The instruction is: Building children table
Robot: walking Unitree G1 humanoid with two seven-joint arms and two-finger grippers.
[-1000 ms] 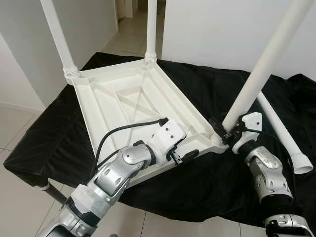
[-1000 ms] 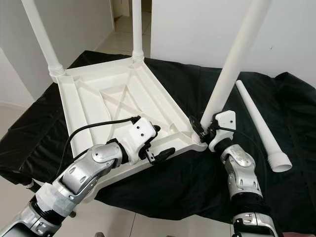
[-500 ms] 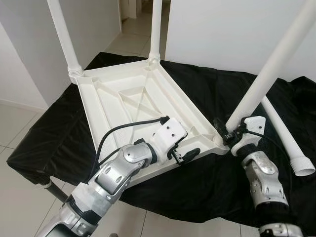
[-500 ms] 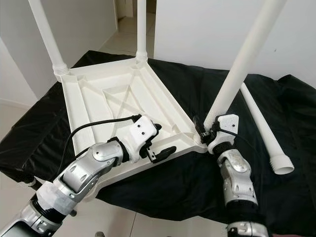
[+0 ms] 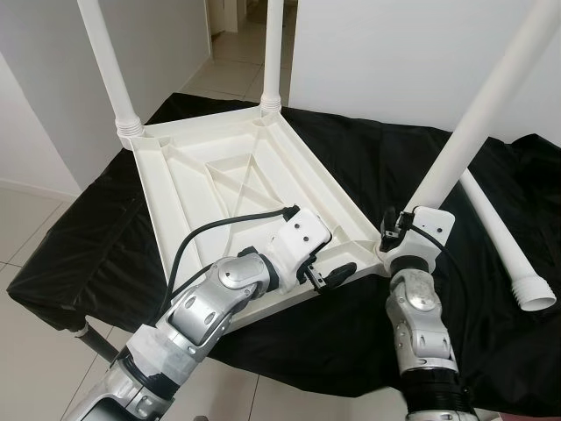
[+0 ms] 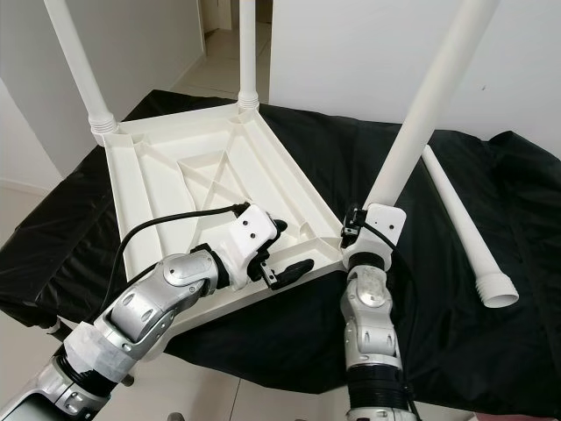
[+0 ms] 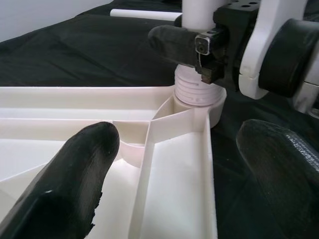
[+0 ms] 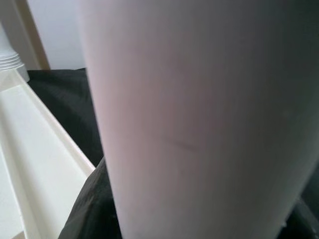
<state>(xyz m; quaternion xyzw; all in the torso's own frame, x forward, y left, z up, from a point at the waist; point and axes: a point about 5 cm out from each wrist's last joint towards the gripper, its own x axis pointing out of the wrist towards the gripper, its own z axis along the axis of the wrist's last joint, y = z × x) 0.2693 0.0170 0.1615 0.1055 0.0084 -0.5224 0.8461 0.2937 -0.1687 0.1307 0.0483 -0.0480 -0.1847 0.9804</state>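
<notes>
The right gripper [image 5: 392,230] sits low centre-right of the head view, its black fingers pinched on the base of the leaning table leg [image 5: 478,118], right where that leg meets the near corner socket of the upturned tabletop [image 5: 237,189]. In the right wrist view the leg's white shaft [image 8: 199,119] fills the frame so closely that the grip itself is hard to read; it looks clamped.

The left gripper [image 5: 337,274] is at the centre of the frame, fingers spread over the tabletop's near rim. In the left wrist view one finger [image 7: 75,174] rests inside the ribbed tray, the other outside the edge, and the ribbed collar [image 7: 197,92] of the held leg stands just ahead.

Around them: a black cloth [image 5: 386,158] covers the work surface. Two fitted legs [image 5: 107,61] rise upright from the far corners at upper left. A loose leg [image 5: 504,237] lies on the cloth at right, well apart from the gripper.

Compared with a second ago, the right forearm has swung in toward the middle and now stands nearly vertical beneath the corner. The leaning leg stays tilted to the upper right.
</notes>
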